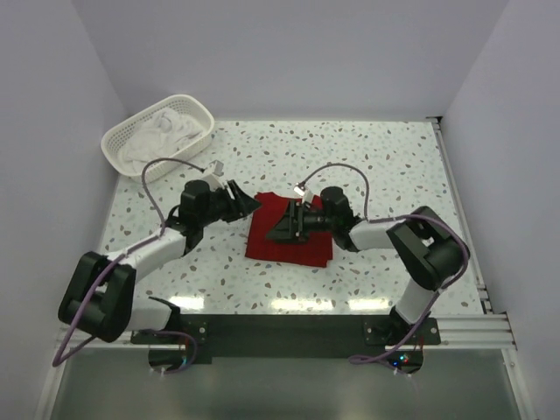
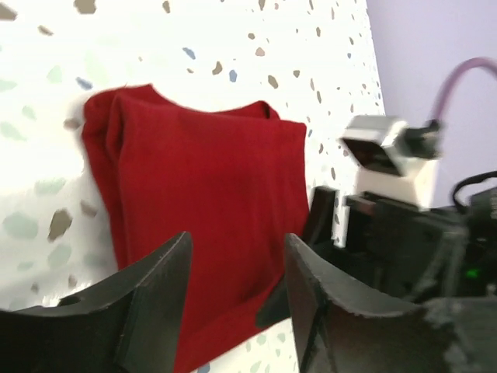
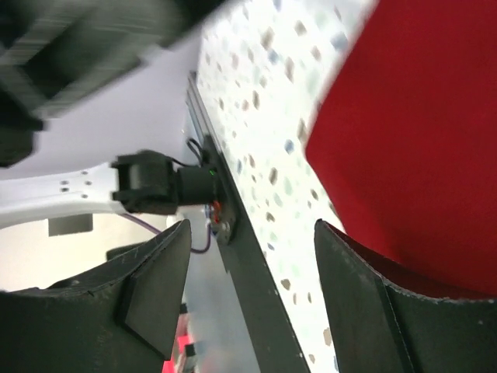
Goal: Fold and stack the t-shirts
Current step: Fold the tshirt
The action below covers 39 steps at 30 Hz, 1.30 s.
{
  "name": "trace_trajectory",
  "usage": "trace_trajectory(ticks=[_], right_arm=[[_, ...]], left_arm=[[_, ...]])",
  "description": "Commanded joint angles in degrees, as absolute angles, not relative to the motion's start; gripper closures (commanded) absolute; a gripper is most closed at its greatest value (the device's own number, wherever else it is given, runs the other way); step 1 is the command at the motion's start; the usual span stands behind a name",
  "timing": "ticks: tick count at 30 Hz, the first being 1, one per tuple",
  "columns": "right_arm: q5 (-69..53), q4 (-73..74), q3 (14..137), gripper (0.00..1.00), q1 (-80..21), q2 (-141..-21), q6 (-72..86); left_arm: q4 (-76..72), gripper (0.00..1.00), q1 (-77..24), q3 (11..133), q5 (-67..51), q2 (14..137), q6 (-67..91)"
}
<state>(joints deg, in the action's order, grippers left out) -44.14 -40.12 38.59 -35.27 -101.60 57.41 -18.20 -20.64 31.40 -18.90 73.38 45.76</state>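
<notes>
The deep red t-shirt point(image 1: 289, 229) lies folded in a rough rectangle on the speckled table, mid-front. It lies in the middle of the left wrist view point(image 2: 210, 202) and fills the right side of the right wrist view point(image 3: 419, 148). My left gripper point(image 1: 248, 204) is open and empty just left of the shirt's far-left corner. My right gripper point(image 1: 287, 226) is open and empty, low over the shirt's middle, pointing left. White t-shirts point(image 1: 166, 131) lie heaped in the basket at the far left.
The white lattice basket point(image 1: 131, 140) stands at the far-left corner by the wall. Purple walls close in the table on three sides. The black mounting rail point(image 1: 289, 328) runs along the near edge.
</notes>
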Motion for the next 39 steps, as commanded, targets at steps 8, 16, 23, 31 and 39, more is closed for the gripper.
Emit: trace_trajectory(ticks=[8, 16, 23, 31, 39], right_arm=[[-46.8, -29.8, 42.8, 0.34, -19.2, -96.3, 47.4], [-48.2, -35.5, 46.8, 0.36, -10.7, -110.8, 47.5], [-49.7, -41.4, 47.7, 0.37, -8.5, -116.1, 50.9], [-39.0, -1.7, 56.1, 0.34, -15.7, -99.7, 24.2], [-13.6, 19.0, 61.9, 0.33, -38.4, -90.2, 15.2]], left_arm=[[-29.8, 0.70, -20.5, 44.6, -23.4, 95.0, 44.7], [-32.7, 0.76, -19.5, 46.8, -20.9, 107.3, 45.8], [-36.6, 0.78, -16.7, 40.3, -20.5, 105.5, 49.7], [-17.4, 0.46, -16.6, 42.3, -13.8, 85.1, 41.2], [15.9, 0.16, -15.6, 49.5, 0.7, 73.2, 30.4]])
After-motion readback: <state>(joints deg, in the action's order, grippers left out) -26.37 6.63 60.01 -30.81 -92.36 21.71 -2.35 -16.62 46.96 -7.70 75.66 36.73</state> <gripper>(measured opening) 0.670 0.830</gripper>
